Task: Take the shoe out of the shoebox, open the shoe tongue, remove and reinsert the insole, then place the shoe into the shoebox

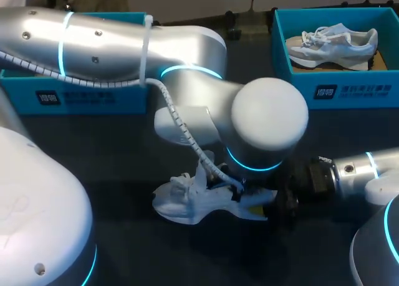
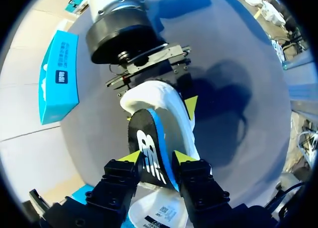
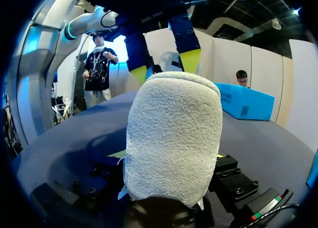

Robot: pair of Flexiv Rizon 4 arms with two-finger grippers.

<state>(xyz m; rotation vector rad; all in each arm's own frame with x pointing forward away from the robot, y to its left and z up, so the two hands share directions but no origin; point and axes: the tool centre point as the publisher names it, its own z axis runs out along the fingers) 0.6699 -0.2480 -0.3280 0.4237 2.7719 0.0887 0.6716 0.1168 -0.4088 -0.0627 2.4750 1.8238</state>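
The left gripper (image 2: 157,157) is clamped on the insole (image 2: 149,138), one yellow tip on each side edge, so the insole shows its logo face between its fingers with its far end down in the shoe (image 2: 149,96) just ahead. The right gripper (image 1: 269,206) grips the shoe's heel from the opposite end, a finger on each side of the padded collar, and pins the shoe on the table (image 1: 124,174). This reads as the insole step, though whether the insole is on its way out or back in cannot be told from here. Either way, the insole should travel along the length of the shoe rather than straight up, so that its toe end slides under the tongue and laces without snagging. The heel grip should hold firm so the shoe neither lifts nor twists with the pull. The pinch should be no tighter than needed, since a thin foam insole held by its edges is likely to fold. By count: two shoes, the one under the grippers and a second shoe (image 1: 333,44) lying in the second shoebox (image 1: 349,90), well away from both grippers. There are two boxes in all, the other shoebox (image 1: 87,98) sitting beyond the left arm with its inside hidden. There is one insole, and two grippers — both occupied.
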